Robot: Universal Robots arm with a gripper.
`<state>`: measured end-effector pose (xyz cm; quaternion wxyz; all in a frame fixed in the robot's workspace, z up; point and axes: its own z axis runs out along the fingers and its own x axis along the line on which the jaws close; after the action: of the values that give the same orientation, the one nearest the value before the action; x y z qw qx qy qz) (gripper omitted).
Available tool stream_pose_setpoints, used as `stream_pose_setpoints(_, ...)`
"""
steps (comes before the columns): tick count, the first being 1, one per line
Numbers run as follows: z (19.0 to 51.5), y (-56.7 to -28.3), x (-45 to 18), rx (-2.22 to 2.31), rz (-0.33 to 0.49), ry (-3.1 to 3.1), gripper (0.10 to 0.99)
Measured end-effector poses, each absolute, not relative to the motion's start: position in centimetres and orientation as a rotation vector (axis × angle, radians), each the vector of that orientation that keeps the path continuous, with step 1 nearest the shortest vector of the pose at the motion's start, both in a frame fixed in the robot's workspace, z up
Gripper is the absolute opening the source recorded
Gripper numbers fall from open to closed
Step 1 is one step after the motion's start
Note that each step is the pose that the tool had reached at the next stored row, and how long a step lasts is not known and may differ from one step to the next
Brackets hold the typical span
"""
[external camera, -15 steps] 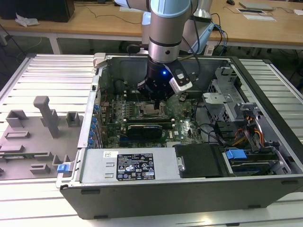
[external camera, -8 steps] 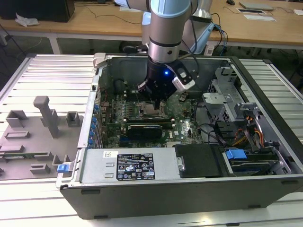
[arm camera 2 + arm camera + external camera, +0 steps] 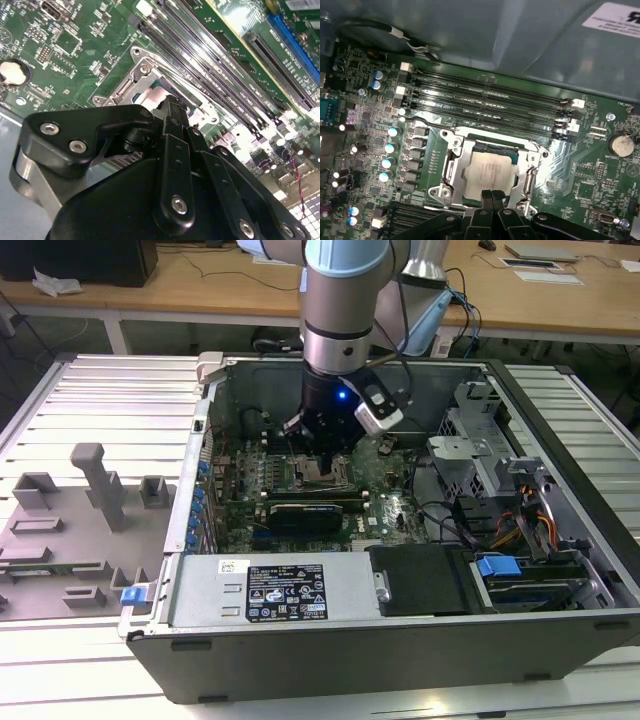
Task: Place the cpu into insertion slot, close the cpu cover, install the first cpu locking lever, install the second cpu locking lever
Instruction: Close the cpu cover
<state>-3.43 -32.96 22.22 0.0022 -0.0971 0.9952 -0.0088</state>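
Showing pincer (image 3: 492, 195), narrowed shut and apparently empty, at the edge of the cpu (image 3: 487, 170) framed by the cpu cover (image 3: 454, 170).

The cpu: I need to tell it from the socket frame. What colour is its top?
Pale silver-beige metal; the cpu shows best in the first wrist view.

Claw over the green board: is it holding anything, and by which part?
Nothing that shows. The claw is shut, finger against finger, its tips at the edge of the cpu cover beside the cpu.
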Motion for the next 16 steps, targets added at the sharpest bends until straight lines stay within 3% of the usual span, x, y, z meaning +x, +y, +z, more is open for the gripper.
stream_pose_setpoints(16,21.8,-33.0,-5.3,-0.107,-0.028,3.136,0.106)
